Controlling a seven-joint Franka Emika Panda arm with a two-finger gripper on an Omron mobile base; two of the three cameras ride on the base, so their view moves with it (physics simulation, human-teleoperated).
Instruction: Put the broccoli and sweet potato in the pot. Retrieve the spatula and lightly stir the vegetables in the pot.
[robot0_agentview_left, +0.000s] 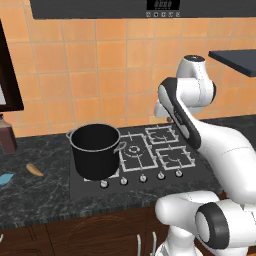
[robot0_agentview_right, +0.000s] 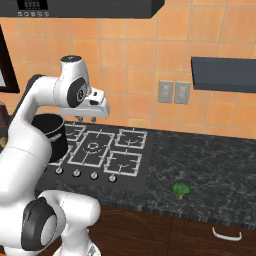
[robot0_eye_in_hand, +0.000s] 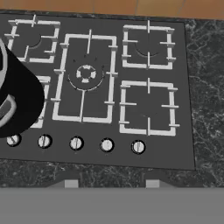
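Note:
The black pot (robot0_agentview_left: 95, 150) stands on the hob's front left burner, also seen in the right base view (robot0_agentview_right: 50, 137) and at the left edge of the hand view (robot0_eye_in_hand: 17, 100). On the counter left of the hob lies the orange-brown sweet potato (robot0_agentview_left: 34, 169), with the light blue spatula (robot0_agentview_left: 5, 178) at the frame's edge beside it. The broccoli (robot0_agentview_right: 180, 189) sits on the counter right of the hob, near the front edge. My gripper (robot0_agentview_right: 87, 119) hangs above the hob's middle, right of the pot, pointing down; its tips (robot0_eye_in_hand: 110, 183) stand apart, open, with nothing between them.
The hob (robot0_agentview_left: 150, 150) has several grates and a row of knobs (robot0_eye_in_hand: 76, 143) along its front. A dark amber bottle (robot0_agentview_left: 6, 135) stands at the far left. A dark shelf (robot0_agentview_right: 225, 75) and wall outlets (robot0_agentview_right: 172, 92) are on the tiled wall at right.

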